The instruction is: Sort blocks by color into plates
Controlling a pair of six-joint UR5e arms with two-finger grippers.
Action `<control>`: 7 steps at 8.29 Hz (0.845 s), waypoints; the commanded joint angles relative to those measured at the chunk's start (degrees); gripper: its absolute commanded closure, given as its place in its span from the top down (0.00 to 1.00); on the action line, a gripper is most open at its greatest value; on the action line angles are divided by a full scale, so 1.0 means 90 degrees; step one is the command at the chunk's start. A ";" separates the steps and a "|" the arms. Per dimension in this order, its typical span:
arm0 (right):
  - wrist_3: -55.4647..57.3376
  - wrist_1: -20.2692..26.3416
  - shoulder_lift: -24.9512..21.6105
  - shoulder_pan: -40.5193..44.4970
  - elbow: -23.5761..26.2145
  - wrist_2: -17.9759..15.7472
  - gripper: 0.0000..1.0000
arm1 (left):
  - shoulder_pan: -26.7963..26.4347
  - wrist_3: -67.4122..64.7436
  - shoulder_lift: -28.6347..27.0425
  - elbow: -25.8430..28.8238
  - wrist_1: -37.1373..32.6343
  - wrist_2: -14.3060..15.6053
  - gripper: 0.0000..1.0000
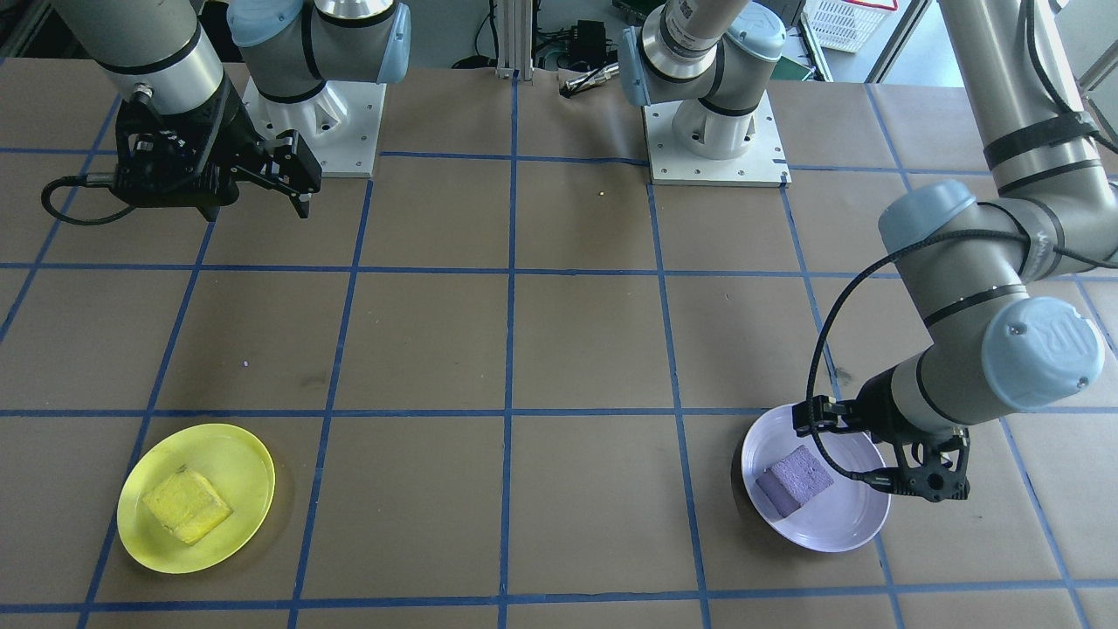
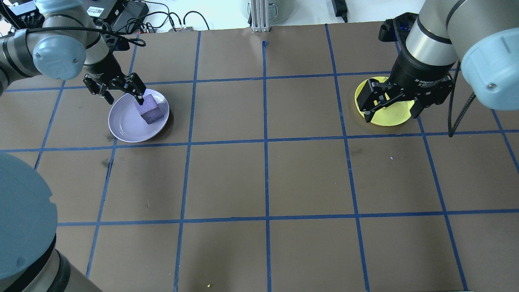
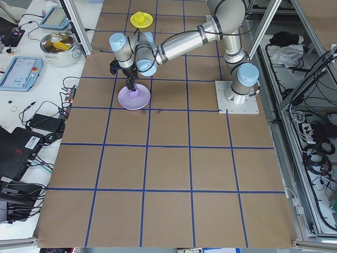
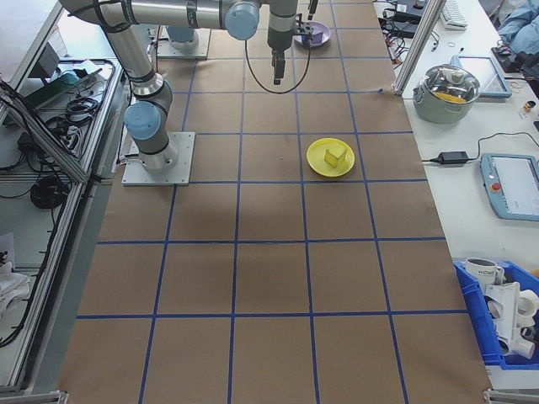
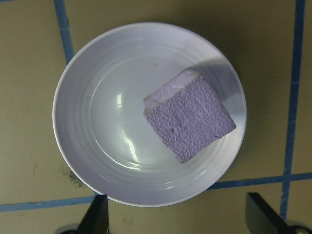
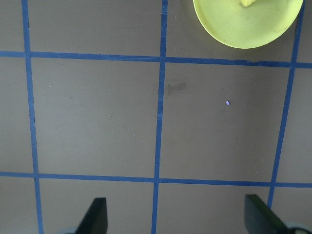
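In the overhead view, the round pale lavender plastic plate (image 2: 121,130) is set at 10 o'clock on the brown paper-covered table (image 2: 263,178), and the round yellow plastic plate (image 2: 389,120) at 2 o'clock, well apart. The rough purple foam cube (image 2: 150,111) is lodged in the former, toward its 2 o'clock rim. The rough yellow foam cube (image 1: 186,504) is held in the latter.

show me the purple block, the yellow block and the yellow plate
purple block (image 5: 191,119), left wrist view, textured top face
yellow block (image 1: 186,505), front-facing view, top face
yellow plate (image 1: 234,454), front-facing view, bare inner surface
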 commanded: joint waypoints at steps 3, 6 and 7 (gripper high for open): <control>-0.0001 -0.0015 0.0010 0.0000 0.0008 -0.0002 1.00 | -0.0913 -0.2488 0.1961 -0.0044 -0.1201 -0.0565 1.00; -0.0001 -0.0025 0.0010 0.0000 0.0008 -0.0002 1.00 | -0.1668 -0.2914 0.2639 -0.0113 -0.1202 -0.0585 1.00; -0.0001 -0.0025 0.0010 0.0000 0.0008 -0.0002 1.00 | -0.1785 -0.3194 0.2611 -0.0113 -0.1202 -0.0595 1.00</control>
